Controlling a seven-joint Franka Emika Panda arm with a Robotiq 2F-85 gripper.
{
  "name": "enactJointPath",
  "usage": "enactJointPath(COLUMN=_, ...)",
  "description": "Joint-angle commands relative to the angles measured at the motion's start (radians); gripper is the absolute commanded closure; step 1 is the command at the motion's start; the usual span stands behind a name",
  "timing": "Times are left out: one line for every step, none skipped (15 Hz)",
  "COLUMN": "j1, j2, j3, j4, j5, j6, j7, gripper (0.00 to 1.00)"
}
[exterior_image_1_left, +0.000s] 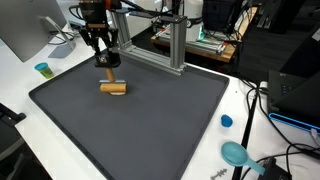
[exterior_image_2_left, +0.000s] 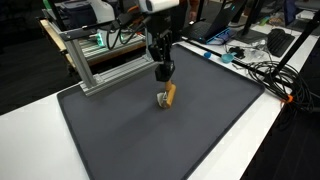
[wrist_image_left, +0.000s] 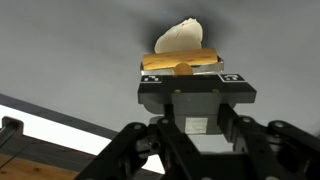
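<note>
gripper (exterior_image_1_left: 103, 60) holds a tan roller above a pale lump of dough lying on the dark mat (exterior_image_1_left: 150, 125); its claw is clenched on the handle. descending off-centre might knock the dough aside.

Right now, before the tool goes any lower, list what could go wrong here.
1. The tool holds the wooden piece above the dough, which lies on the dark mat. An off-centre descent might push it aside rather than flatten it.
2. The metal frame stands close behind the arm, so a wide swing could strike it.
</note>
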Motion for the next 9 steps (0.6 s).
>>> enactJointPath(j1=-0.025, j2=0.024, j3=0.021, j4=0.02, j5=0.035, j6=-0.029, j7=-0.039, gripper=0.79)
enactJointPath(j1=-0.026, j2=0.028, j3=0.026, j4=0.014, j5=0.04, j6=-0.028, j7=-0.044, gripper=0.79)
enactJointPath(j1=-0.026, j2=0.03, j3=0.029, j4=0.011, j5=0.039, j6=-0.032, j7=-0.046, gripper=0.79)
enactJointPath(j1=-0.024, j2=0.031, j3=0.026, j4=0.008, j5=0.026, j6=-0.036, j7=-0.047, gripper=0.79)
enactJointPath(j1=-0.021, j2=0.032, j3=0.021, j4=0.008, j5=0.008, j6=-0.043, j7=-0.041, gripper=0.79)
enactJointPath(j1=-0.022, j2=0.035, j3=0.018, j4=0.009, j5=0.0, j6=-0.056, j7=-0.045, gripper=0.79)
enactJointPath(j1=-0.022, j2=0.038, j3=0.012, j4=0.009, j5=-0.014, j6=-0.071, j7=-0.044, gripper=0.79)
enactJointPath(j1=-0.022, j2=0.041, j3=0.009, j4=0.01, j5=-0.022, j6=-0.085, j7=-0.044, gripper=0.79)
enactJointPath(j1=-0.023, j2=0.043, j3=0.007, j4=0.01, j5=-0.026, j6=-0.092, j7=-0.044, gripper=0.79)
